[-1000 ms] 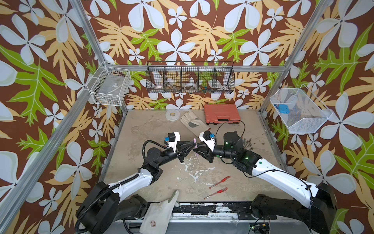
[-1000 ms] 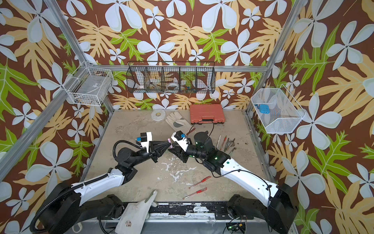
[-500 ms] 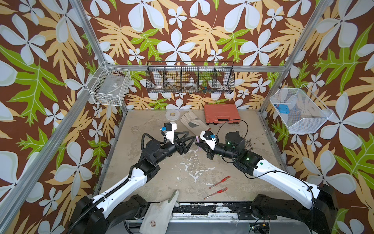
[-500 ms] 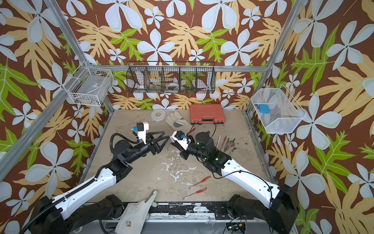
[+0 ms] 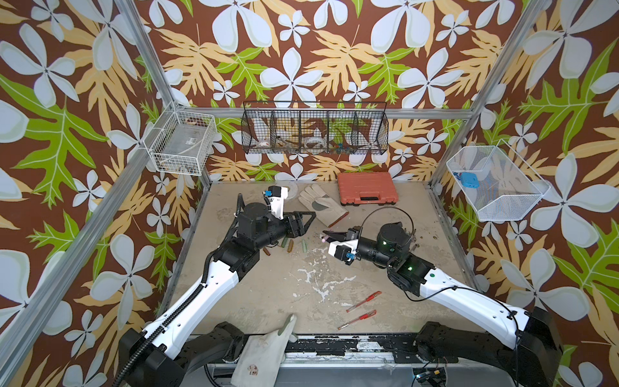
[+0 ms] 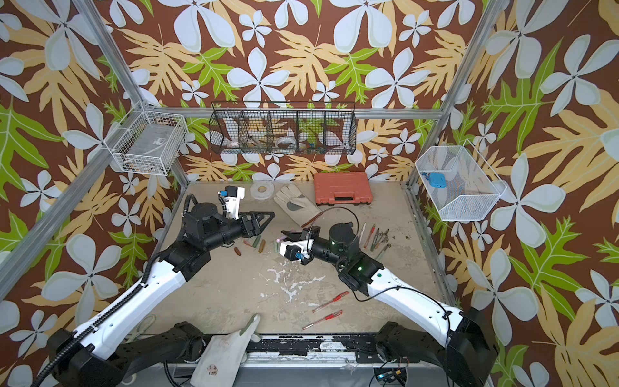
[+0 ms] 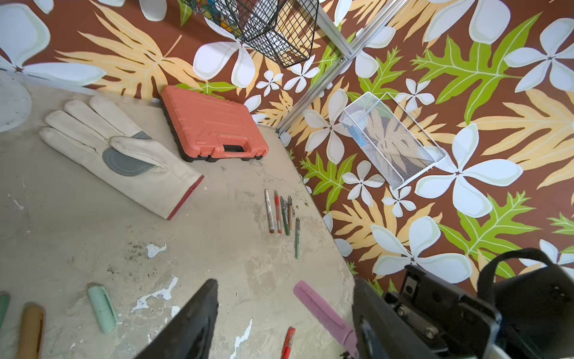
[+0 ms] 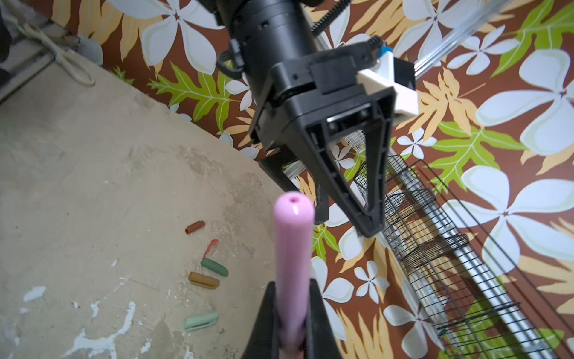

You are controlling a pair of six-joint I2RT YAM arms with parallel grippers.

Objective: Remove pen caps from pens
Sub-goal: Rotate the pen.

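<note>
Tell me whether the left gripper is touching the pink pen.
Apart. In both top views the open left gripper hangs clear of the pink pen clamped in the right gripper, with bare table showing between them.

pink pen (image 8: 293, 236): clamped in right gripper (image 8: 292, 284), off table
caps (image 8: 214, 268): loose, mixed colours, flat, left of centre
red pens (image 5: 363, 301): two, flat, front
other pens (image 7: 279, 214): row, right side

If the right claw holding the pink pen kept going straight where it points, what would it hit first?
Probably the left gripper, standing open right ahead of the pink pen in the right gripper; their heights may differ slightly.
</note>
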